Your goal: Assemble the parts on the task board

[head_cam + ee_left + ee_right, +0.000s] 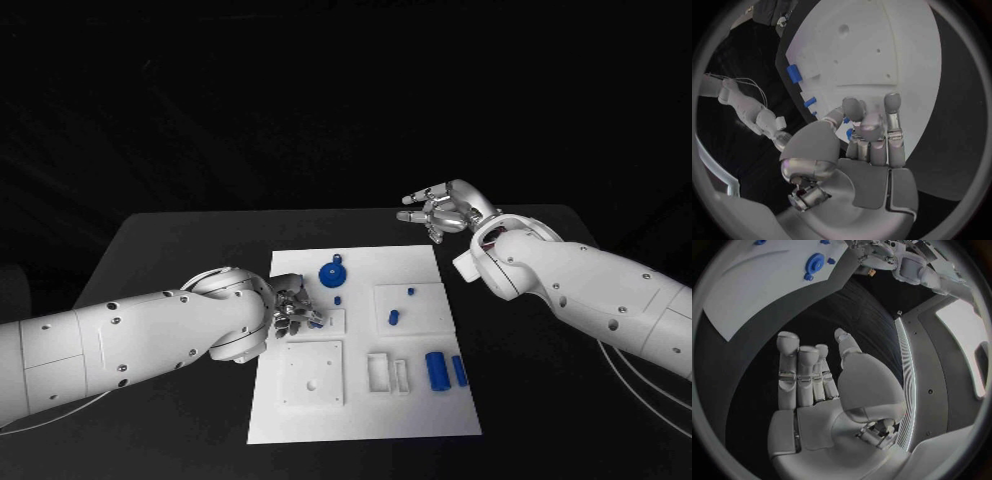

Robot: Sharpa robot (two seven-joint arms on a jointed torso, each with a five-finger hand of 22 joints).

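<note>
The white task board (368, 420) lies mid-table. My left hand (296, 308) rests at its left edge, fingers curled, and pinches a small blue part (849, 134) between thumb and fingers. My right hand (444, 212) hovers over the black table beyond the board's far right corner, fingers spread and holding nothing. On the board are a round blue part (332, 273), a small blue piece (338, 299), a blue peg (391, 318) and two blue cylinders (436, 371) near the right edge. The right wrist view shows the hand (814, 385) and the round blue part (814, 262).
White raised blocks stand on the board: a square plate (315, 375) at the near left and a slotted holder (387, 370) beside the cylinders. Black table (173, 240) surrounds the board. My right forearm (577, 285) passes along the board's right side.
</note>
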